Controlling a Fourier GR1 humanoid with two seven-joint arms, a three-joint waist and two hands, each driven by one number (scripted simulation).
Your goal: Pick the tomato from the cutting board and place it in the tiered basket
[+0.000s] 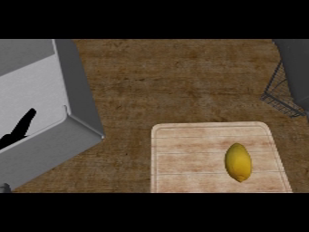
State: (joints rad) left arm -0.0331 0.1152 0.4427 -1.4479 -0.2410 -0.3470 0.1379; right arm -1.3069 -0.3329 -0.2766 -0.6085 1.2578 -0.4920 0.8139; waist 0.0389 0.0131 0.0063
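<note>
My left hand [3, 136] shows at the view's left edge, over the grey sink [76, 104]. Its fingers are straight and point up; it holds nothing. The sink takes up the counter's left side, its rim running at a slant toward the near edge.

The brown counter [176, 77] lies bare between the sink and the board. The wooden board [183, 154] lies at the counter's near edge, right of centre. On the board's right half lies a yellow, oval fruit [238, 162], pointed at its near end, lying lengthwise front to back. I see no red tomato on the board.

A black wire basket [280, 97] stands at the counter's right edge, only partly in view. My right forearm [304, 68] comes in at the right edge; whether that hand is open or closed I cannot tell.
</note>
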